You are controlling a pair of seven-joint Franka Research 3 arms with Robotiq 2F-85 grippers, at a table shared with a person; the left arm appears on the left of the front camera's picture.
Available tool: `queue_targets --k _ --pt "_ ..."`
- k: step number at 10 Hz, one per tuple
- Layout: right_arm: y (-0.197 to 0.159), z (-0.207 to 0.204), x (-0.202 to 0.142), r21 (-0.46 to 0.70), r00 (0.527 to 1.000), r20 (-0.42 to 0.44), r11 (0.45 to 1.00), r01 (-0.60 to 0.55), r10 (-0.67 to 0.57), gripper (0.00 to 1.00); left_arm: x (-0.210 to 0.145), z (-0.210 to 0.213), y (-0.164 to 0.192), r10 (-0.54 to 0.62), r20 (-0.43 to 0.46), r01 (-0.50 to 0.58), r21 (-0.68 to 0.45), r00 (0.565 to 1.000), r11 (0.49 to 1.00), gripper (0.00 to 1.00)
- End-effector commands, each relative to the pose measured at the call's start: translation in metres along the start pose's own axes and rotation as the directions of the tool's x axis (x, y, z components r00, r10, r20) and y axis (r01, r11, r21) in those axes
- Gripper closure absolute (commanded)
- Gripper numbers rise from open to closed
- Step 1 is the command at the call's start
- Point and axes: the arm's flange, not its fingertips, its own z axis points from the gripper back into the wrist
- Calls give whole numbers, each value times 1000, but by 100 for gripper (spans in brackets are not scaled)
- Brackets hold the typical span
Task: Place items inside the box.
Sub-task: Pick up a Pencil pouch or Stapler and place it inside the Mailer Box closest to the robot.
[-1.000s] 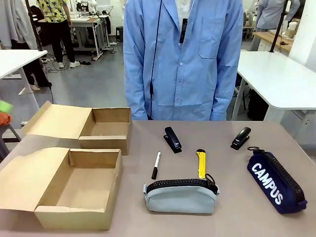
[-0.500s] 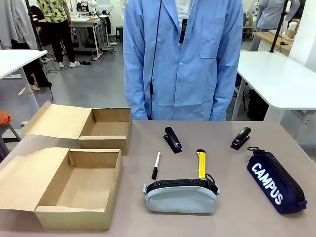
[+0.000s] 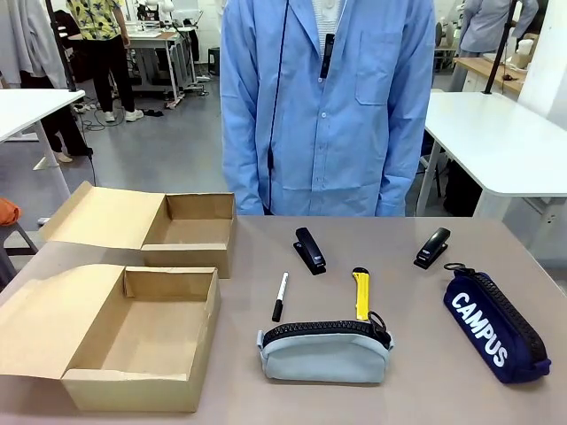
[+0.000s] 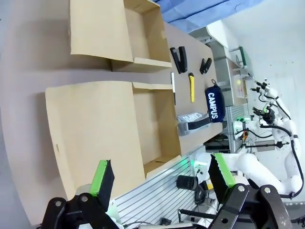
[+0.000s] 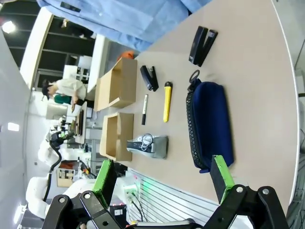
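My left gripper (image 4: 161, 174) is black, its jointed links studded with round pivot pins below each finger, and the pads (image 4: 102, 175) at the tips are bright green slabs. My right gripper (image 5: 162, 175) matches, with black links and green pads.

Grey case (image 3: 324, 351), navy case (image 3: 496, 325), marker (image 3: 280, 296), knife (image 3: 361, 295) lie beside open box (image 3: 133, 390).

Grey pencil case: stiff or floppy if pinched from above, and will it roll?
Likely soft: the grey pencil case looks fabric with rounded sides, so it may squash. Probably won't roll; it rests on a broad base, zip up.
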Motion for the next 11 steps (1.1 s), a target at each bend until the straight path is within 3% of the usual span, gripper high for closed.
queue_targets --k 1,2,3,4,5,6,7,8,9,10,11 --pt "2 -2 1 4 1000 -2 1000 0 0 0 0 3 3 -17 16 17 -29 1000 999 0" --pt "29 -33 -9 -36 975 -85 977 -210 206 0 0 3 3 -17 16 17 -29 1000 999 0" --pt "67 -77 -22 -8 894 -199 911 -412 402 0 0 3 3 -17 16 17 -29 1000 999 0" --pt "95 -119 -38 38 775 -290 816 -577 561 0 0 3 3 -17 16 17 -29 1000 999 0" --pt "116 -158 -62 150 601 -392 693 -705 696 0 0 3 3 -17 16 17 -29 1000 999 0" --pt "124 -181 -82 167 439 -475 568 -806 763 0 0 3 3 -17 16 17 -29 1000 999 0" --pt "122 -185 -82 123 458 -508 588 -799 729 0 0 3 3 -17 16 17 -29 1000 999 0" --pt "137 -145 -40 44 738 -417 823 -567 530 0 0 3 3 -17 16 17 -29 1000 999 0" --pt "124 -121 -26 -88 834 -305 859 -504 459 0 0 3 3 -17 16 17 -29 1000 999 0" --pt "102 -74 -6 -82 935 -118 935 -344 334 0 0 3 3 -17 16 17 -29 1000 999 0" --pt "70 -23 5 -132 965 192 979 -157 181 0 0 3 3 -17 16 17 -29 1000 999 0"
